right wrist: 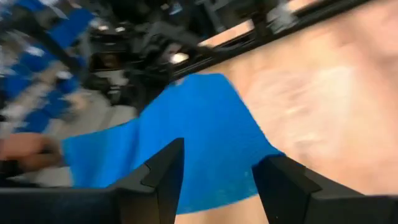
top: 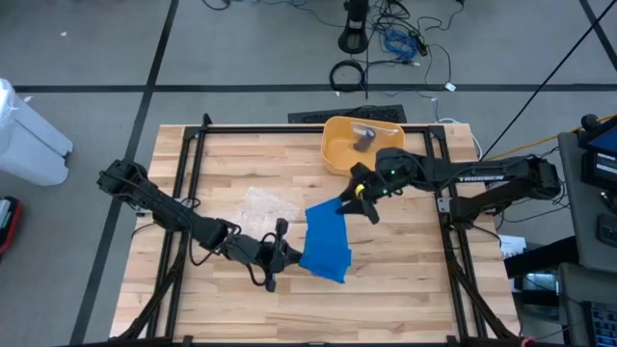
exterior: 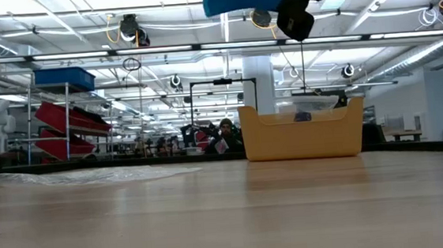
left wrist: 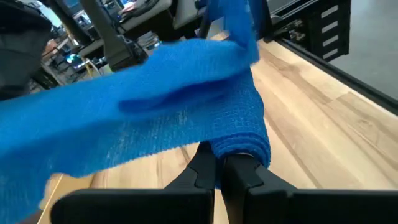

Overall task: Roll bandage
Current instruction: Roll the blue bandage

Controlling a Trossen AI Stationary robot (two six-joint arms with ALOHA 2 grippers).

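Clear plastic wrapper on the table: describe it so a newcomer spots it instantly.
On the wooden table, look at the middle, left of the blue bandage and below the yellow bin. The clear plastic wrapper lies flat there: crinkled, see-through and nearly colourless, unlike its bright neighbours.

Both arms are dark, near-black, built of slim tube links joined by chunkier rounded joints, with thin black cables looping along them. Left tool [top: 281, 253] – two flat matte-black fingers [left wrist: 200, 169] tapering to narrow tips. Right tool [top: 359, 200] – black wedge-shaped fingers [right wrist: 163, 168], a small green light on its wrist housing.
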